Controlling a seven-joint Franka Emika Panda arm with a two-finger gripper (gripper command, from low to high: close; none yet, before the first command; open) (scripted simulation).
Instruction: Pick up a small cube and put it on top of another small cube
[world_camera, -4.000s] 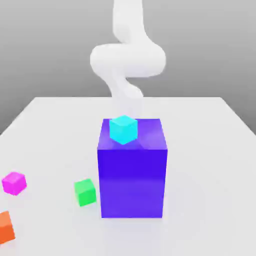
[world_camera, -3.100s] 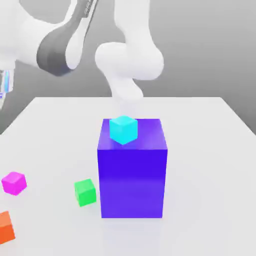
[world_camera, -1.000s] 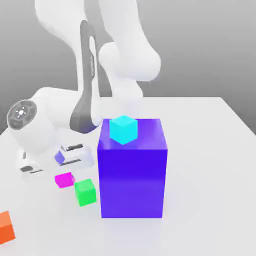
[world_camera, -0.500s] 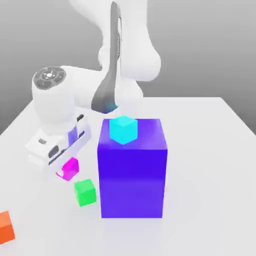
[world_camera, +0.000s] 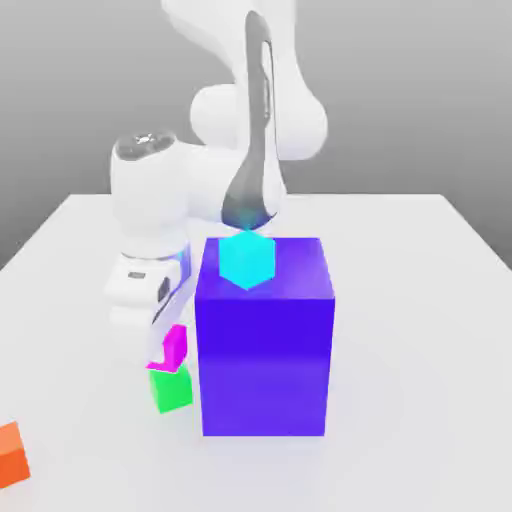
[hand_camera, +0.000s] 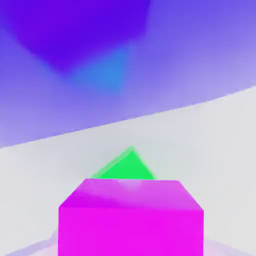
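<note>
Your claw grips the small magenta cube directly above the small green cube, just beside the tall blue-violet block on the white counter.

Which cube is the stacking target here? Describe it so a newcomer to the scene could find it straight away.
Start at the big blue-violet block in the middle of the white table. At its foot, on the exterior view's left, sits a small green cube. It is the only green one, directly under the magenta cube at the gripper, and far smaller than the block beside it.
</note>
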